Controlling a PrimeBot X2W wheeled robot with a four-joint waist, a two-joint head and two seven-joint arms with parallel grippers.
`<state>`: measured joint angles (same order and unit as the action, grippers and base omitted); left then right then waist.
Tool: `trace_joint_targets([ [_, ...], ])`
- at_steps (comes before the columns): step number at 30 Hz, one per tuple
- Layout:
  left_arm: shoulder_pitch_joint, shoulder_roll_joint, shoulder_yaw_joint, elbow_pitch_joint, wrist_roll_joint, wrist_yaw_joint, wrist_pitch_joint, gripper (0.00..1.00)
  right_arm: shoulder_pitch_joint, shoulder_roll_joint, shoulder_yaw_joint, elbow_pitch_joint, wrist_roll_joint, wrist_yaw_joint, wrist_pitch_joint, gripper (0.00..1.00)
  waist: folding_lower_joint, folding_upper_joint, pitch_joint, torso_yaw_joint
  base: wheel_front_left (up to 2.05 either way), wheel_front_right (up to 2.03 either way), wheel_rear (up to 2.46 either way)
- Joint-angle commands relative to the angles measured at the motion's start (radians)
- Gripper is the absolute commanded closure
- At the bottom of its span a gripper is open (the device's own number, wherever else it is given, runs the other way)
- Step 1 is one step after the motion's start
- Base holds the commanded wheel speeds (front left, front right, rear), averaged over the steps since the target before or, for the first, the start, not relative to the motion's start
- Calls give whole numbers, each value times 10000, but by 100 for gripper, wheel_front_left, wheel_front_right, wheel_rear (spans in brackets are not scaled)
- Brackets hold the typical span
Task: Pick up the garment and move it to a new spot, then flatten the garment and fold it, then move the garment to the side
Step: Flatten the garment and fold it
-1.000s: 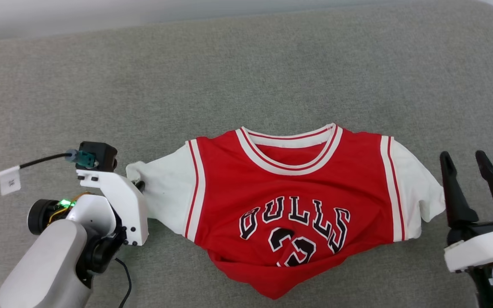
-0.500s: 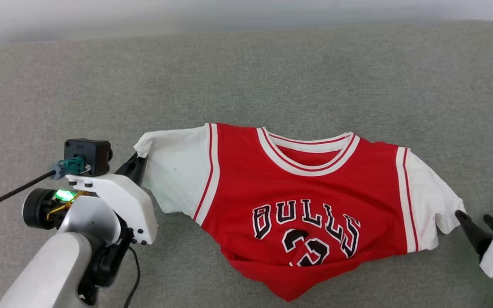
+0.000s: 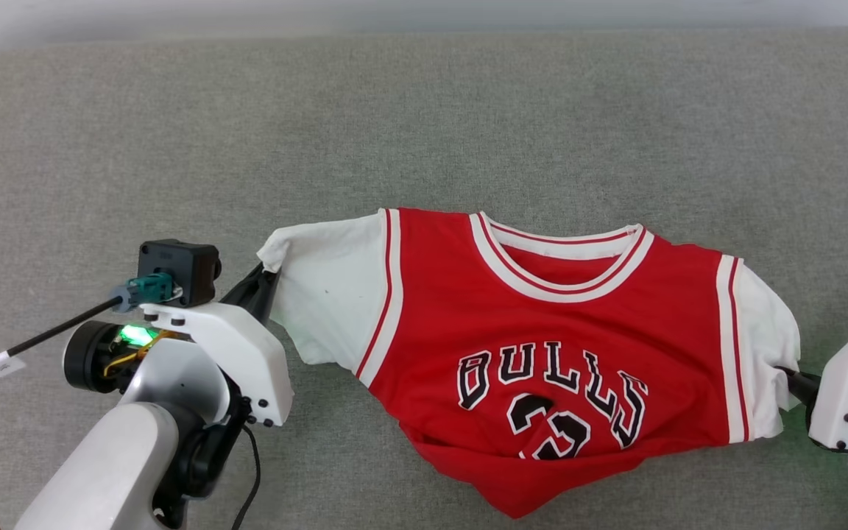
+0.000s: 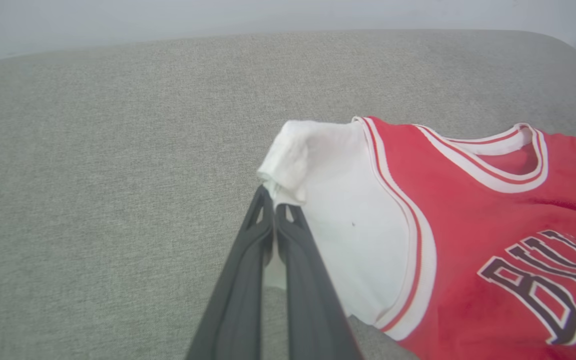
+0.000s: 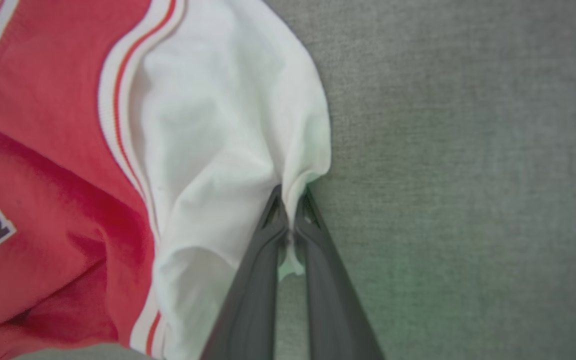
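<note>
On the grey padded surface (image 3: pixel 424 125) the garment (image 3: pixel 564 316) lies front up, lower hem bunched — the left end effector (image 4: pixel 273 212) is closed on one white sleeve tip, the right end effector (image 5: pixel 290 212) on the other. This looks like the flattening step; next, both arms should pull apart evenly and gently, so the cloth stretches smooth without slipping out.

Grey fabric surface (image 3: pixel 424 110) carries one jersey (image 3: pixel 564 316): front up, sleeves spread sideways, lower hem bunched.
</note>
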<state>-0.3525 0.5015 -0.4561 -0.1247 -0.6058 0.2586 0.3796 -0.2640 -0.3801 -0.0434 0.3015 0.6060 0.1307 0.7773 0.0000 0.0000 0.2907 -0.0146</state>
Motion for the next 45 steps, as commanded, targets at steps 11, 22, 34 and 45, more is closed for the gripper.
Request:
trace_joint_targets([
  [11,-640,149,719,643,120,68,-1047,100,-855,-561,178,-931,-1099,-3,-1786,100,0,0,-970,-175,0,0,0],
  [22,-4091,-439,1305,3107,263,-594,-2567,100,-3965,-255,23,-578,-2453,-5,-3315,100,0,0,-741,-240,0,0,0],
  [34,-9872,-904,1628,5366,913,-933,-3723,100,-9446,-412,336,599,-2748,-5,-4772,100,0,0,1571,-189,0,0,0],
  [45,-13244,-1091,1496,7083,1302,-1389,-4384,100,-13339,-465,1550,2037,-2699,-5,-5913,100,0,0,3270,-373,0,0,0],
])
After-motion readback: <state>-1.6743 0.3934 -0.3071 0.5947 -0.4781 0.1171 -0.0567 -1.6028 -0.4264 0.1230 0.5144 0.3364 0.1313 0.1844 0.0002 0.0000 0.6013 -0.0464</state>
